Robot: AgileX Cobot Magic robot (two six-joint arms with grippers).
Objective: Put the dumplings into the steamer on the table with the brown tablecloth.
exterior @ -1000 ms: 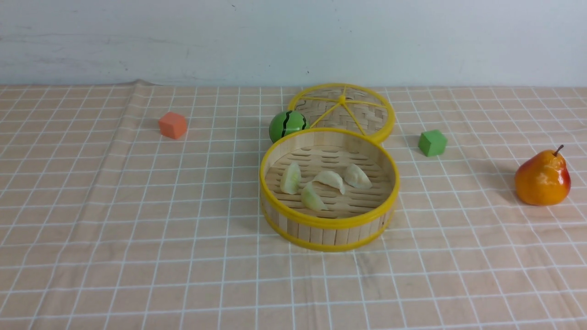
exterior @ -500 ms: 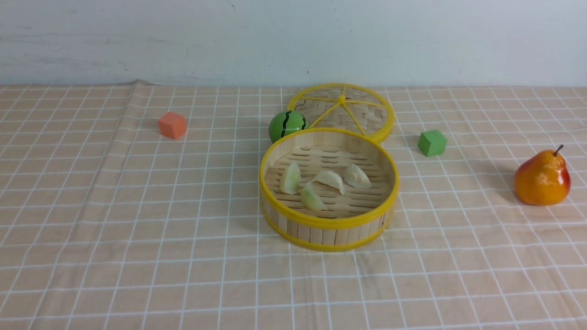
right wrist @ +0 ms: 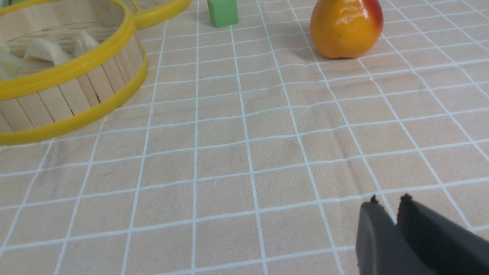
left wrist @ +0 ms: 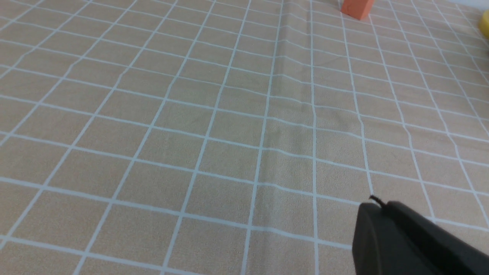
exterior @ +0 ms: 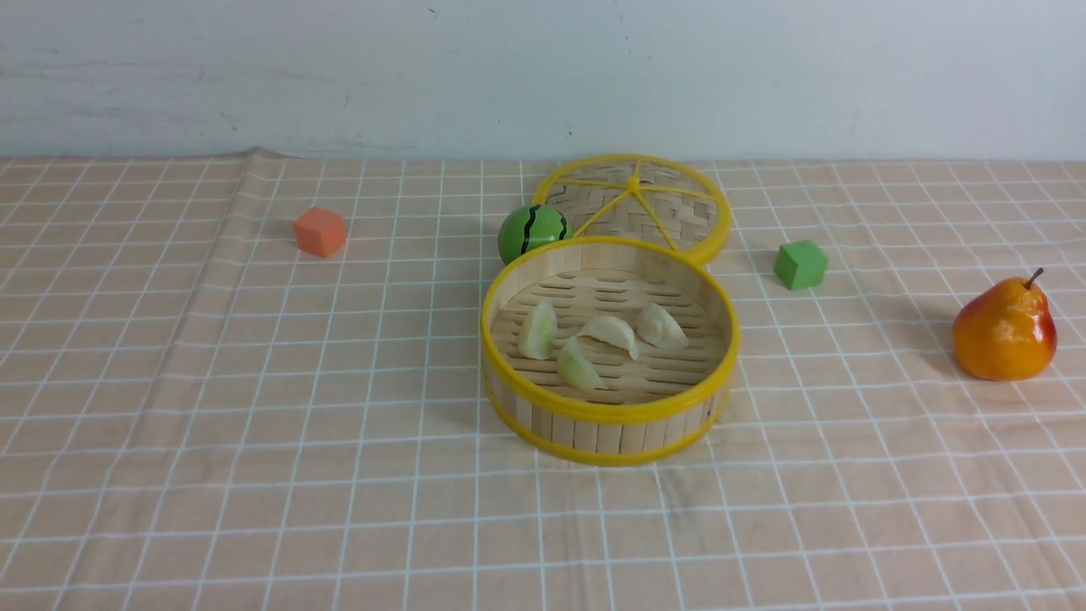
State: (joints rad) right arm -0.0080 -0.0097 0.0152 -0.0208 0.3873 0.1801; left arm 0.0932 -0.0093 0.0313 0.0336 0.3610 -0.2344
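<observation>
The steamer (exterior: pixel 609 413), a round bamboo basket with yellow rims, stands mid-table on the brown tablecloth (exterior: pixel 254 382). Several pale dumplings (exterior: pixel 609 333) lie on its slatted floor, close together. Neither arm shows in the front view. In the left wrist view my left gripper (left wrist: pixel 376 202) hovers over bare cloth, its dark fingers pressed together and empty. In the right wrist view my right gripper (right wrist: pixel 387 200) hangs over cloth to the right of the steamer (right wrist: pixel 68 95), a narrow gap between its tips and nothing in it. Some dumplings (right wrist: pixel 46 49) show over that rim.
A flat woven lid (exterior: pixel 636 204) lies behind the steamer, a green striped ball (exterior: pixel 532 231) beside it. An orange cube (exterior: pixel 320 232) sits far left, a green cube (exterior: pixel 800 264) to the right, and an orange-red pear (exterior: pixel 1004 329) near the right edge.
</observation>
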